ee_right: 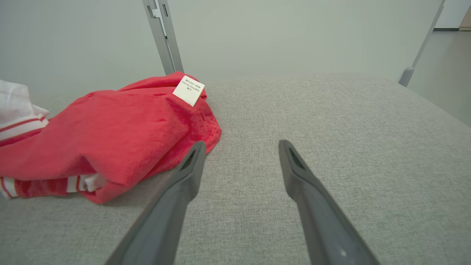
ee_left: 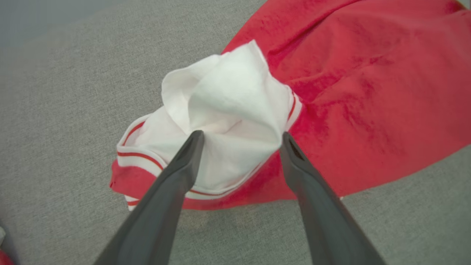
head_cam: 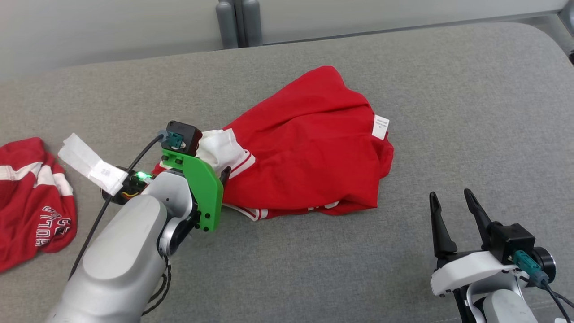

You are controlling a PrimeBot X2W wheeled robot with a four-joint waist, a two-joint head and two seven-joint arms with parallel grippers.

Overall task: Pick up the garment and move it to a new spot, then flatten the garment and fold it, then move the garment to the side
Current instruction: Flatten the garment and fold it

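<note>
Left wrist view: left hand (ee_left: 241, 135) spread over the garment (ee_left: 368, 92) (right hand (ee_right: 241, 144) spread too, beside it).

Faint "28" on white tape strip (head_cam: 92, 163) (care label (head_cam: 380, 127) unreadable)

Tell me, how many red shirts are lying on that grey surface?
2. One shirt lies crumpled in the middle of the grey surface; the other shirt sits at the left edge, partly cut off by the picture. More may lie out of sight.
</note>
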